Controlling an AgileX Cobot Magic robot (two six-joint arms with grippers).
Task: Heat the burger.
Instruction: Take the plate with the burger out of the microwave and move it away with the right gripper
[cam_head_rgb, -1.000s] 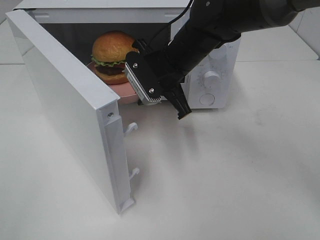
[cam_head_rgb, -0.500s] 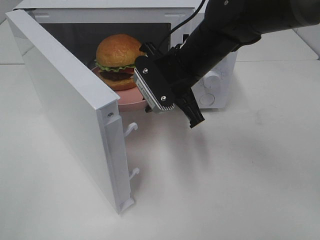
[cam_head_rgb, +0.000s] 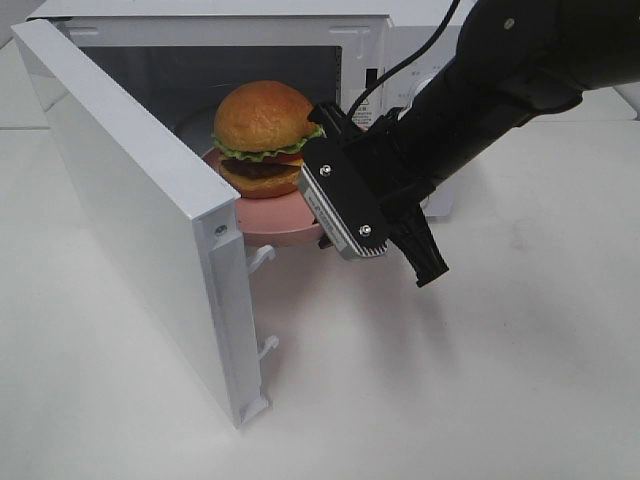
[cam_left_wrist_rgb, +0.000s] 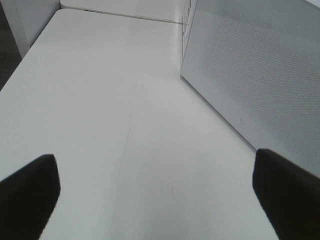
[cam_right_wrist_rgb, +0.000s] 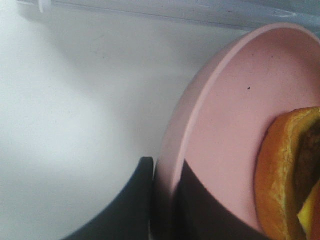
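The burger, with its golden bun, lettuce frill and dark patty, sits on a round pink plate at the mouth of the open white microwave. My right gripper is shut on the plate's right rim, mostly hidden behind the silver wrist block. The right wrist view shows the dark fingers of the right gripper clamping the pink plate at its edge, with the burger at the frame's side. My left gripper is open above bare table.
The microwave door swings wide toward the front left, its latch hooks sticking out just below the plate. In the left wrist view the door's meshed face stands close beside the left gripper. White table lies in front.
The right gripper has drawn the plate and burger to the right and forward, a little further out of the microwave. The left gripper has stayed open.
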